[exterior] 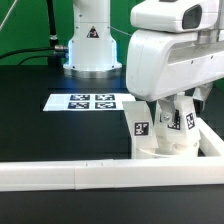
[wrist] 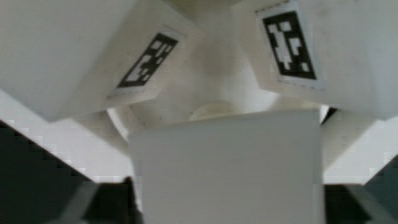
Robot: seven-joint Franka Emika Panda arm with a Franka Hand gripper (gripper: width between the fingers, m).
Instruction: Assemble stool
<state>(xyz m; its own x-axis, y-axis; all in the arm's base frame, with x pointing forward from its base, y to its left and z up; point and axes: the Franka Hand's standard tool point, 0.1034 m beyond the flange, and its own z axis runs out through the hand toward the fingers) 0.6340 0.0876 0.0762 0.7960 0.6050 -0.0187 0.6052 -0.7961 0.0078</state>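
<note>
The round white stool seat [exterior: 160,147] sits by the corner of the rail at the exterior view's right. Two tagged white legs [exterior: 140,124] [exterior: 189,120] stand upright on it; in the wrist view they show as tagged blocks [wrist: 150,60] [wrist: 288,42]. My gripper [exterior: 171,116] hangs straight down over the seat. In the wrist view my gripper [wrist: 228,205] has a third white leg [wrist: 228,160] between its open dark fingers [wrist: 89,198], pointing down at the seat between the other two. The leg's lower end and the seat's holes are hidden.
The long white border rail [exterior: 60,175] runs along the front and turns up the right side [exterior: 210,140]. The marker board [exterior: 85,101] lies flat on the black table behind. The arm's base [exterior: 92,45] stands at the back.
</note>
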